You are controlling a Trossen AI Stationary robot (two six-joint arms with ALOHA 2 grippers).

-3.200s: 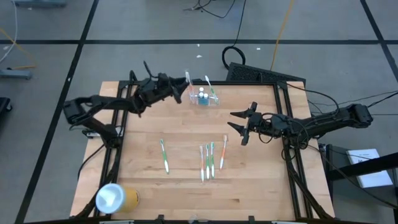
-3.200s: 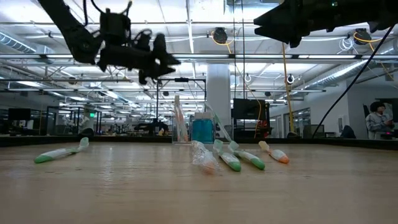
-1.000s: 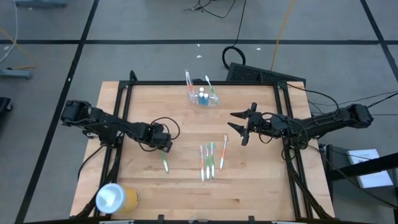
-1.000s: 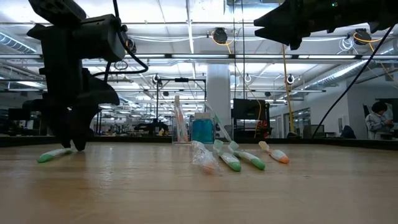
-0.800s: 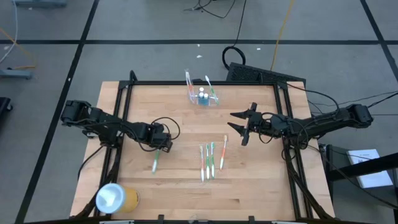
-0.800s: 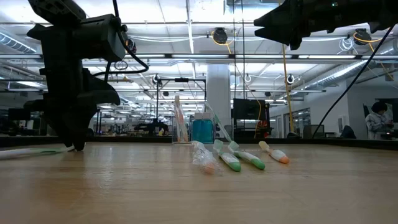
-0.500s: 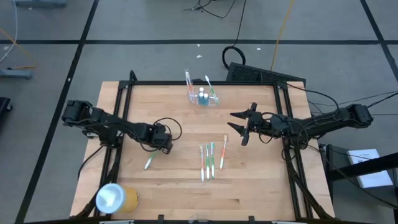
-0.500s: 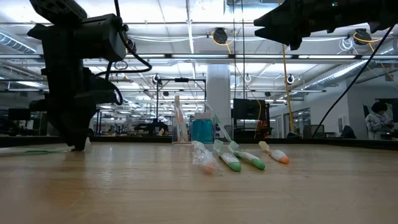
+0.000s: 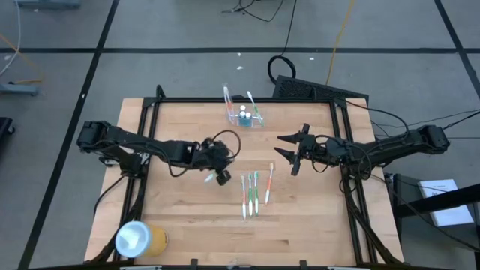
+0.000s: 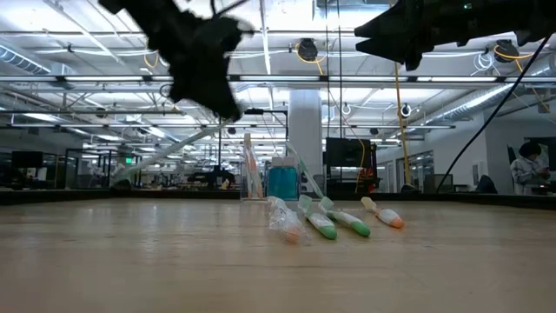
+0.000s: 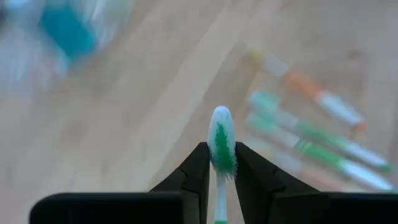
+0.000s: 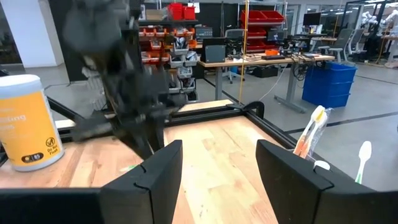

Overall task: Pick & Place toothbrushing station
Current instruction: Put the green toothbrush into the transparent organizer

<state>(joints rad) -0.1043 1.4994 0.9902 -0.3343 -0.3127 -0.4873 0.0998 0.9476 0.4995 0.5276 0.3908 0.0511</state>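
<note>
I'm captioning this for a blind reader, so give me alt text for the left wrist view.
The left gripper has its two dark fingers shut on a green-and-white toothbrush, bristle head up. Beyond it, blurred on the wooden table, lie several more toothbrushes.

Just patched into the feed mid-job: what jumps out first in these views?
The left gripper is shut on a green-and-white toothbrush, lifted above the middle of the table. Four more toothbrushes lie on the wood beside it, and the clear toothbrushing station stands at the far edge. The right gripper hangs open at the right.
</note>
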